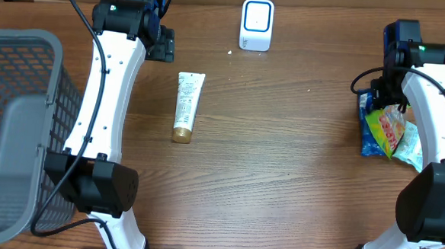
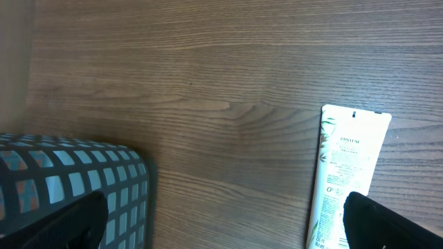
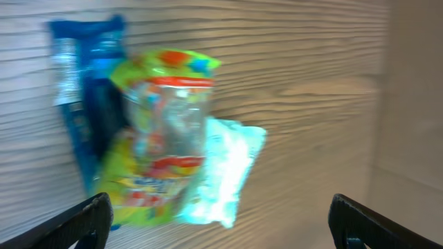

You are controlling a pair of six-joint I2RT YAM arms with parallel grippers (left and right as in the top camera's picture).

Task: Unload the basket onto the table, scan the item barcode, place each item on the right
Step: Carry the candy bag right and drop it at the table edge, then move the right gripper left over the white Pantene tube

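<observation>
Your snack packets [image 1: 390, 132] lie at the right edge of the table [image 1: 280, 181], below the right gripper [image 3: 218, 218], whose jaws stand wide, holding nothing. Your left gripper [image 2: 225, 218] also gapes empty near the tube [image 1: 187, 106]; the scanner [image 1: 256, 24] stands well apart.

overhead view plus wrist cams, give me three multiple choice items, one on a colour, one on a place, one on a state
1. The basket is: A grey; B red; C green.
2. The tube lies: A in the basket; B on the table, left of the scanner; C on top of the scanner.
3. The right claw is: A open and empty; B shut on the tube; C shut on the scanner.

Key: 1 A, its mesh shows grey. 2 B, it lies flat on bare wood. 3 A, its fingers stand wide apart, with the packets lying free beyond them.
</observation>
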